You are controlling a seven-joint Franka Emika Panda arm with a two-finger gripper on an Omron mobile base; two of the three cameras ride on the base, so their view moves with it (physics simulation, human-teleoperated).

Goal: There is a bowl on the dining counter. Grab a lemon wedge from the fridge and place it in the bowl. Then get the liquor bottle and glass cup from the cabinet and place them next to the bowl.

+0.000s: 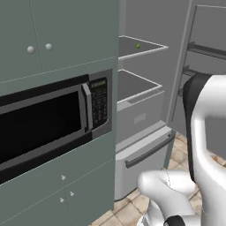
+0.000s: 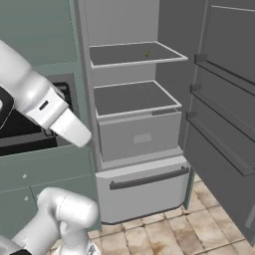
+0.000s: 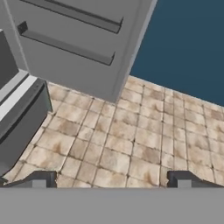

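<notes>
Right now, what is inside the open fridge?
A small lemon wedge lies on the fridge's top shelf; the shelf below is bare. The closed drawers hide their contents.

Fridge [image 1: 145, 110] stands open at centre, upper door [image 1: 207, 48] swung wide to the right w/ shelf rails on its inner face. Inside, two shelves: a tiny yellow-green lemon wedge [image 1: 138, 46] sits toward the front right of the top shelf [image 1: 143, 47]; the lower shelf [image 1: 137, 86] is above a pale drawer [image 1: 140, 118]. Below, the freezer drawer [image 1: 143, 159] w/ dark bar handle is closed. Left of the fridge, a microwave [image 1: 48, 119] w/ keypad is built into grey-green cabinetry, two round knobs on the cabinet [image 1: 57, 35] doors above it. White arm [image 1: 207, 145] w/ dark joint fills the lower right, over tan tile floor [image 1: 128, 212].
</notes>
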